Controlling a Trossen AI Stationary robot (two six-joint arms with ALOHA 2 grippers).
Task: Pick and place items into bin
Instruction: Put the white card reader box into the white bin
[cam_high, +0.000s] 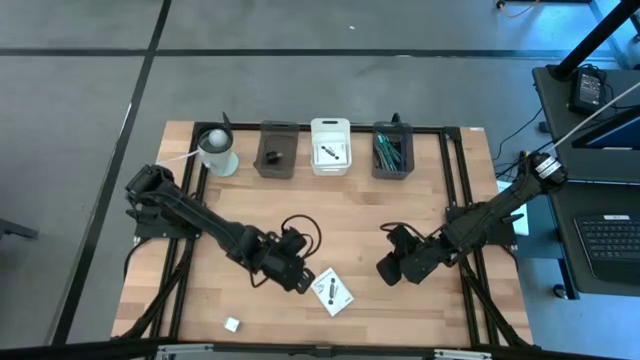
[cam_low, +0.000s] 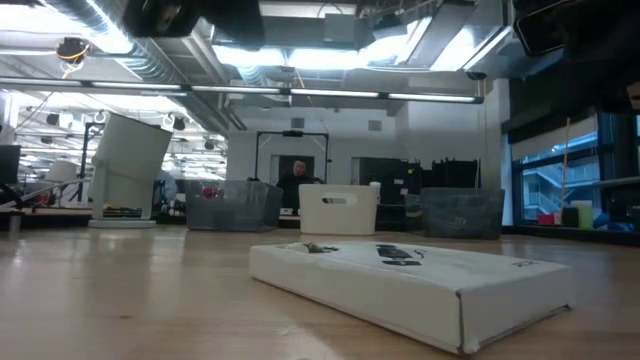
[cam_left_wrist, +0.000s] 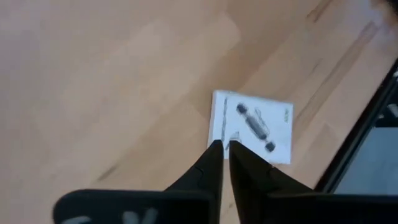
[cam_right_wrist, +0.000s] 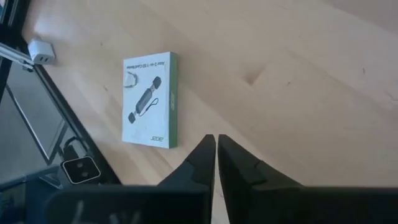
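One white square packet (cam_high: 333, 291) with a black mark lies flat on the table; it also shows in the low view (cam_low: 400, 275). My left gripper (cam_high: 302, 278) hangs above the packet's left edge (cam_left_wrist: 217, 118), fingers shut (cam_left_wrist: 225, 147). My right gripper (cam_high: 386, 270) is shut too (cam_right_wrist: 216, 138) and hovers to the right of the packet (cam_right_wrist: 149, 99). A tiny white cube (cam_high: 232, 323) sits near the table's near edge. A second packet (cam_high: 331, 152) lies in the white bin (cam_high: 331, 125). Teal and grey ties (cam_high: 390, 150) fill the right dark bin. No purple stick shows.
Three bins stand in a row at the far edge, the left dark one (cam_high: 277, 135) holding a small black piece (cam_high: 270, 155). A white cup-like cylinder (cam_high: 217, 150) stands left of them. Black frame rails (cam_high: 452, 180) run along the table's sides. Bare wood lies between the arms and the bins.
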